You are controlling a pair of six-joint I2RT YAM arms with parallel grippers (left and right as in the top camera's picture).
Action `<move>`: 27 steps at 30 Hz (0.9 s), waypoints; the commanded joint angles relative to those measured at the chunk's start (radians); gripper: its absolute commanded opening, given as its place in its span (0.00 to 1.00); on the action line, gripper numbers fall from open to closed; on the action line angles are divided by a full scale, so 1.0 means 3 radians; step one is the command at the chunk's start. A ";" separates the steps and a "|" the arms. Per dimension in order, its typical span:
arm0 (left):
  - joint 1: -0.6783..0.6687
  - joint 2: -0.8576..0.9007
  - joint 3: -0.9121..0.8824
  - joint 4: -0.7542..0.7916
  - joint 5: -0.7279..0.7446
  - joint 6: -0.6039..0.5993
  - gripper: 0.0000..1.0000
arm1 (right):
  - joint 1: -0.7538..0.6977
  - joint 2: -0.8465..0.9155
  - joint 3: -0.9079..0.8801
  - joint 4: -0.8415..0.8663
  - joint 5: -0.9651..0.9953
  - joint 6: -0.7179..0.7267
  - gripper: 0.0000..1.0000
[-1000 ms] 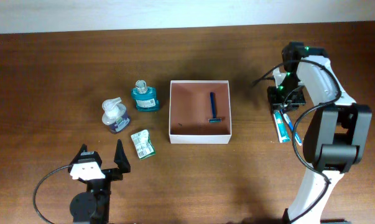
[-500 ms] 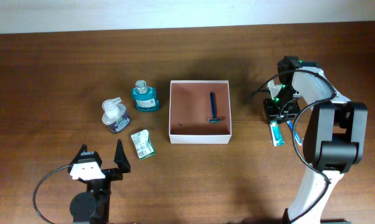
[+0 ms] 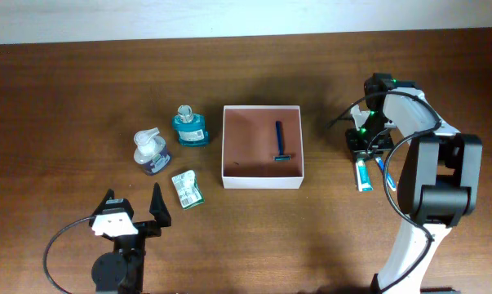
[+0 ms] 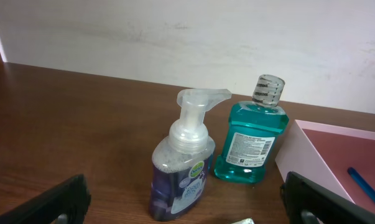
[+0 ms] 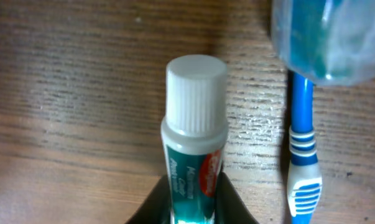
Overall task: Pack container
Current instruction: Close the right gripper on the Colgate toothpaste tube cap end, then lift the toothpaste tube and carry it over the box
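Razor (image 3: 279, 143) lies in the container (image 3: 262, 182); pump bottle (image 3: 150, 152), mouthwash (image 3: 190, 128), packet (image 3: 187, 189) left of it; toothpaste (image 3: 361, 175), toothbrush (image 5: 302, 143) right.

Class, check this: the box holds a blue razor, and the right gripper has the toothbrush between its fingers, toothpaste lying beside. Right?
Not quite. The right wrist view shows the right gripper closed on the toothpaste tube; the toothbrush lies beside it. The blue razor is in the container, as stated.

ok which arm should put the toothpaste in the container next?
Right. The right gripper is at the toothpaste, fingers closed against the tube in the wrist view. The left gripper sits open to the left of the container.
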 commanded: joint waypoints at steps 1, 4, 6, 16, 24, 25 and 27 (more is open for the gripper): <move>0.0017 -0.0028 -0.0031 0.0008 0.0027 0.0032 0.99 | 0.0013 -0.0025 -0.0020 -0.0010 -0.0024 -0.0020 0.09; 0.0017 -0.0028 -0.0031 0.0008 0.0027 0.0032 0.99 | 0.0013 -0.0025 -0.0019 -0.0011 -0.0047 0.0020 0.07; 0.0017 -0.0028 -0.0031 0.0008 0.0027 0.0032 0.99 | 0.0013 -0.0025 -0.0018 -0.0014 -0.0102 0.0043 0.04; 0.0017 -0.0028 -0.0031 0.0008 0.0027 0.0032 0.99 | 0.0018 -0.0027 0.0365 -0.0273 -0.0369 0.0067 0.04; 0.0017 -0.0028 -0.0031 0.0008 0.0027 0.0032 0.99 | 0.0187 -0.0027 0.1190 -0.0773 -0.0467 0.0102 0.04; 0.0017 -0.0028 -0.0031 0.0008 0.0027 0.0032 0.99 | 0.0235 -0.0027 0.1335 -0.0858 -0.0482 0.0107 0.04; 0.0017 -0.0028 -0.0031 0.0008 0.0027 0.0032 0.99 | 0.0323 -0.0027 0.1572 -0.0982 -0.0506 0.0148 0.04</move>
